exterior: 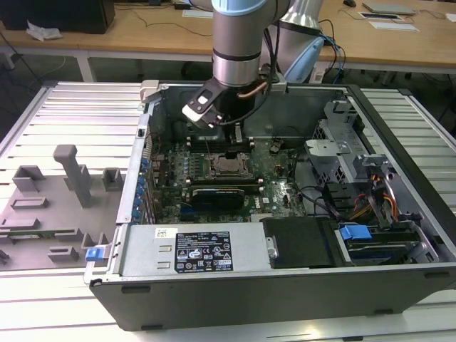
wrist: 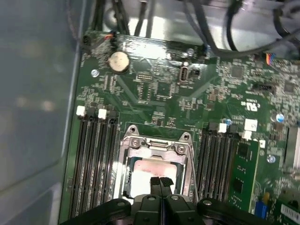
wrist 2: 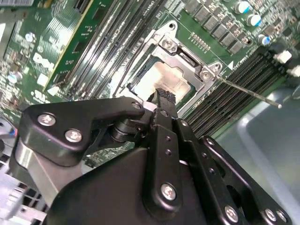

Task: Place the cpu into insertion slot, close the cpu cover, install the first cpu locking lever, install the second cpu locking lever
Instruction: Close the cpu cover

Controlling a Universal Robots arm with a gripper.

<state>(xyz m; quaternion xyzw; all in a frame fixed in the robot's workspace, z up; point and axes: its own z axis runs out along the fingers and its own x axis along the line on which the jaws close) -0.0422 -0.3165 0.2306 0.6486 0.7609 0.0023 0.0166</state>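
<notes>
Over the open computer case (exterior: 285, 293), the exterior view has the gripper (exterior: 234, 135) hanging close above the insertion slot (exterior: 216, 167) on the green board; whether it touches, I cannot tell.

In the second wrist view, the cpu (wrist 2: 164, 77) lies flat in the slot. Its pale top shows through the window of the cpu cover (wrist 2: 185, 55), which looks folded down around it. The fingers (wrist 2: 165, 101) are pressed together with nothing between them, tips just over the chip's edge. One thin lever (wrist 2: 248, 93) sticks out loose across the memory slots (wrist 2: 229, 110).

In the first wrist view, the closed tips sit over the chip and the cover lies flat.

By my judgement placing is done and the work stands at the locking levers. Latching that lever calls for pressing the thin rod down under its hook.
</notes>
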